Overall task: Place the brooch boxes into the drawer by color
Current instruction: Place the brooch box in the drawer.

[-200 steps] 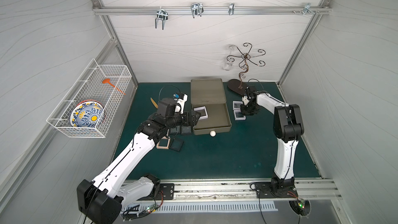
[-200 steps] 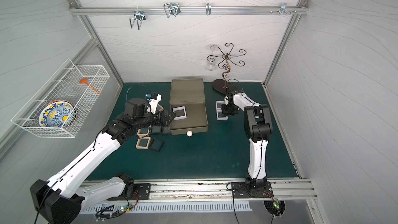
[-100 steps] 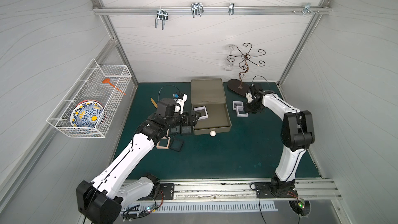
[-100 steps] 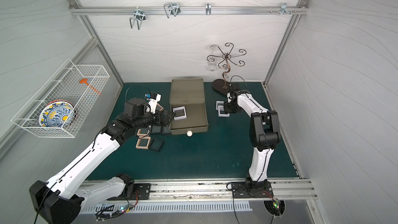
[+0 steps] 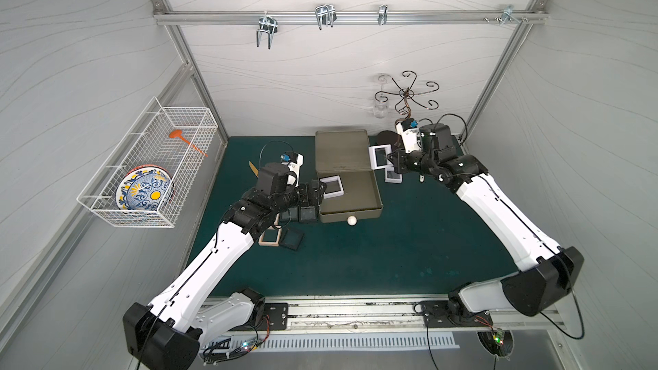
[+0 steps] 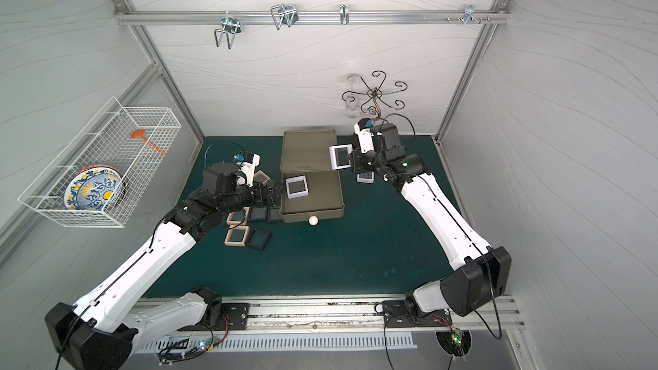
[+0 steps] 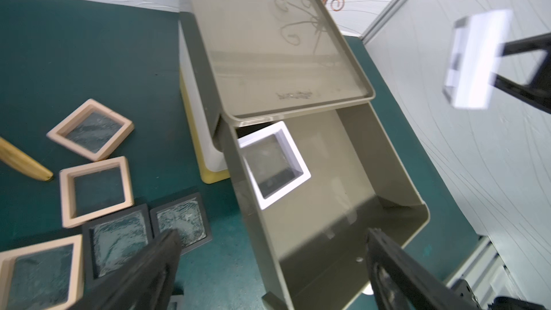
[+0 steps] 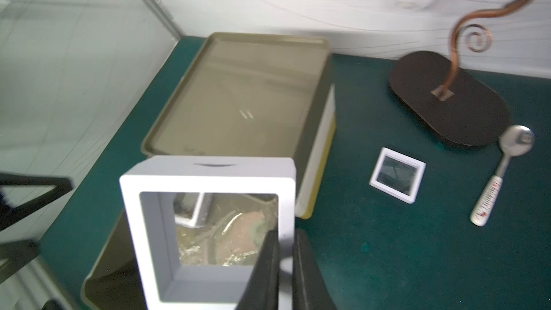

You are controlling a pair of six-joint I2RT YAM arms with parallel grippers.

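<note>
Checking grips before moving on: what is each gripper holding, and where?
Right gripper pinches a white brooch box by its frame edge; left gripper open, empty.

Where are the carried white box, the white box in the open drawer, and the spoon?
Carried white box [image 8: 208, 178]: right wrist view, its frame.
Stowed white box [image 7: 272, 164]: left wrist view, its window.
Spoon [image 8: 517, 141]: right wrist view, its bowl.

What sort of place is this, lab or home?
Most likely an enclosed robot test cell, not a home: white panels on an aluminium frame, a left arm and right arm bolted to a front rail, staged props like the drawer chest on a green mat.
</note>
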